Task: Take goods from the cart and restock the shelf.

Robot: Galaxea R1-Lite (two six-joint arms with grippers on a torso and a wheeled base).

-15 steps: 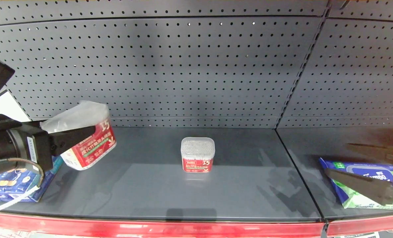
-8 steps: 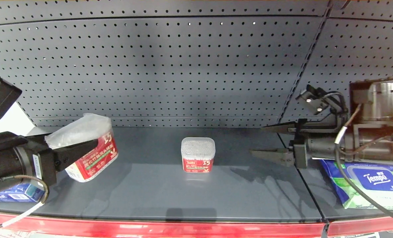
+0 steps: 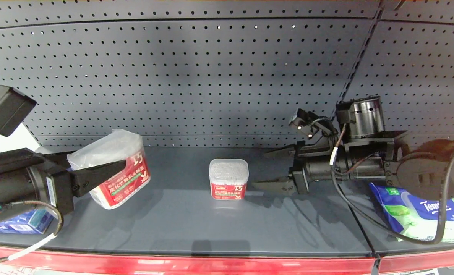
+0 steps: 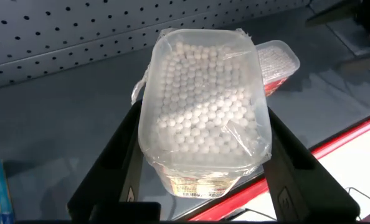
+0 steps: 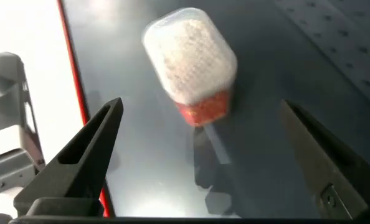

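The left gripper [image 3: 110,168] is clamping a shrink-wrapped cotton swab tub [image 3: 129,179] at the middle left of the head view, its jaws pressing the tub's two sides. The tub is hanging tilted just above the shelf board [image 3: 173,225], lid leaning toward the upper left. A second swab tub [image 3: 228,178] is standing upright at the centre.

The step in hand is probably grasping the standing tub with the right gripper. The jaws should be going either side of the tub before closing.

The left arm is reaching in low from the left edge, nearly level. The right gripper [image 3: 259,170] is pointing leftward at the standing tub, jaws spread wide and gripping nothing, just right of it.
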